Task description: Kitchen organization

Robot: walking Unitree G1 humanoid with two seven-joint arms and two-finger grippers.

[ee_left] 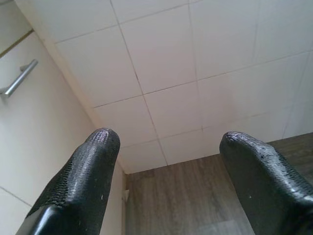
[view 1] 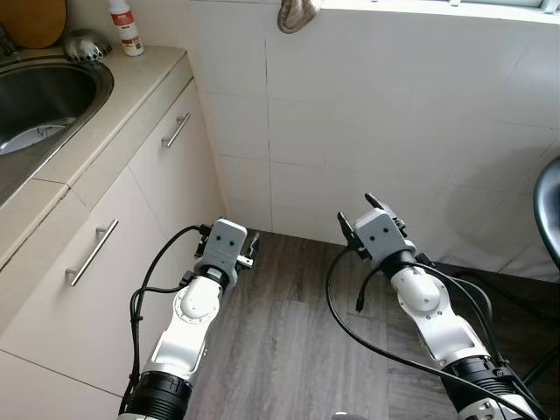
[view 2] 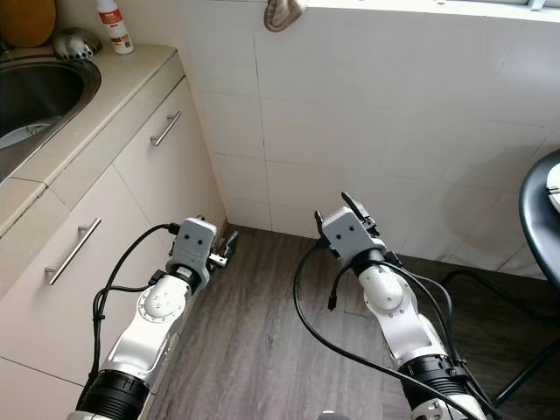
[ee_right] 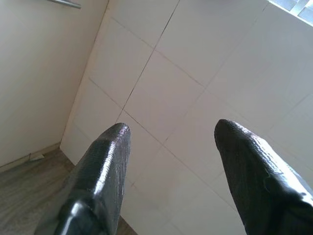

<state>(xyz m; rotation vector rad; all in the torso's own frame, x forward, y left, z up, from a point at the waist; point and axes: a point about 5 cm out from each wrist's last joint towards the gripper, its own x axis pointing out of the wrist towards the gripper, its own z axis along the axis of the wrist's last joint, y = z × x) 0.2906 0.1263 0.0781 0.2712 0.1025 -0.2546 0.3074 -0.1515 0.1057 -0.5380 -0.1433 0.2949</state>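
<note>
Both silver arms reach forward from the lower edge of the head views, held above the grey wood-plank floor (view 1: 289,350) and aimed at the white tiled wall (view 1: 394,131). Left pincer (ee_left: 164,142): its two black fingers (ee_left: 93,161) stand widely spread, with wall tile and a strip of floor visible between them; nothing is gripped and nothing touched. Right pincer (ee_right: 168,132) stands much the same (the gap is just as generous), its fingertips (ee_right: 115,139) apart against bare tile, holding nothing.

Just beside the left pincer, on its outer side, runs a row of pale cabinet doors with metal bar handles (view 1: 92,252); one handle also shows in the left wrist view, well apart from the fingers. Above the cabinets, far up and to the left of that pincer, the beige surface (view 1: 131,87) carries a steel sink (view 1: 39,105). At its back stand a white bottle with a red label (view 1: 127,26), a small metal strainer (view 1: 86,44) and the edge of a wooden board (view 1: 33,22). A cloth (view 1: 297,13) hangs on the wall ahead of both pincers. Off to the right of the right pincer curves the dark rim of a round stool or table (view 1: 547,219).
</note>
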